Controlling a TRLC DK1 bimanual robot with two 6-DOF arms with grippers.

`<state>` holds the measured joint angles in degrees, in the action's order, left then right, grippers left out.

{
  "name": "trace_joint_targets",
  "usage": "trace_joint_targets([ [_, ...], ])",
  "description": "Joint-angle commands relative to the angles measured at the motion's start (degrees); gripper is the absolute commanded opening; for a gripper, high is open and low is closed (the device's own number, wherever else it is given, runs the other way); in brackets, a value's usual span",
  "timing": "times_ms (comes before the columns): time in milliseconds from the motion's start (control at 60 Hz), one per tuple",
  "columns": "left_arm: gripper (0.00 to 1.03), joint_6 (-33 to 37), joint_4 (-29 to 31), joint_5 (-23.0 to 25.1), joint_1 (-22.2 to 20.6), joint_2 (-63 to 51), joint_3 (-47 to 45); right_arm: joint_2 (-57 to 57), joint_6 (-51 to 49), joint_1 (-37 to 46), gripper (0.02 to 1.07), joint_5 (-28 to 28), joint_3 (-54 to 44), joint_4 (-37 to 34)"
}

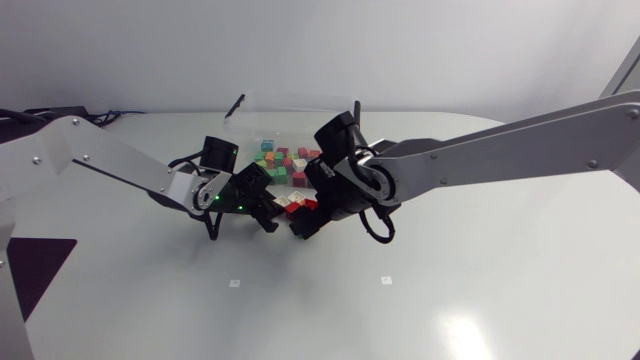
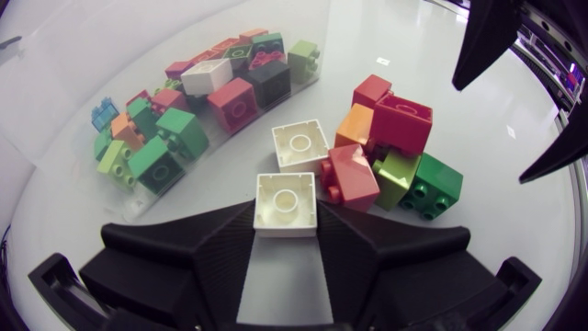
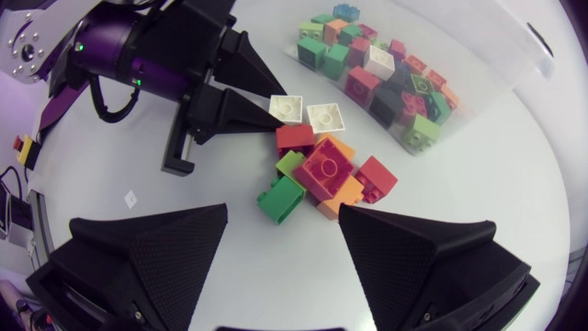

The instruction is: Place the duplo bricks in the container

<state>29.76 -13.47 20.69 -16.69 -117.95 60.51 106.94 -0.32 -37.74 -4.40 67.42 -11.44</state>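
Black fingers [image 2: 202, 248] of your left gripper [image 2: 286, 221] pinched a white brick [image 2: 286, 200] near the clear container [image 2: 55, 101]. Your right gripper [image 3: 283, 213] hung spread wide over the loose pile [image 3: 323, 170]. Both wrist views showed that gap properly.

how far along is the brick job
Done: many bricks lie in the clear container. In hand: left claw grips one white brick; right claw is open, empty. Left: a loose pile beside the container.
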Motion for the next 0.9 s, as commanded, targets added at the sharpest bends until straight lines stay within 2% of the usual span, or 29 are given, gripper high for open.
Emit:
trace_joint_targets([
  [0, 0.23, -1.02, -0.06, 0.14, -0.45, 1.32, -2.68, 2.66, 2.60, 1.09, 0.88, 0.36, 2.54, -1.30],
  [283, 0.21, -0.40, -0.94, 0.14, -0.28, 5.98, -8.22, 8.11, 4.80, 2.49, 0.88, -1.22, 8.26, -3.85],
  [400, 0.21, 0.74, -2.17, 0.14, -0.10, 9.32, -12.61, 9.61, 5.77, 2.49, 0.84, -1.40, 9.75, -4.47],
  [600, 0.22, 1.18, -3.31, 0.23, 1.31, 16.88, -19.03, 12.33, 7.26, 3.37, 0.84, -1.40, 12.21, -5.17],
  [883, 0.22, 0.83, -2.08, 0.23, 3.24, 28.92, -21.66, 14.35, 8.23, 3.81, 0.55, -1.40, 14.94, -6.05],
])
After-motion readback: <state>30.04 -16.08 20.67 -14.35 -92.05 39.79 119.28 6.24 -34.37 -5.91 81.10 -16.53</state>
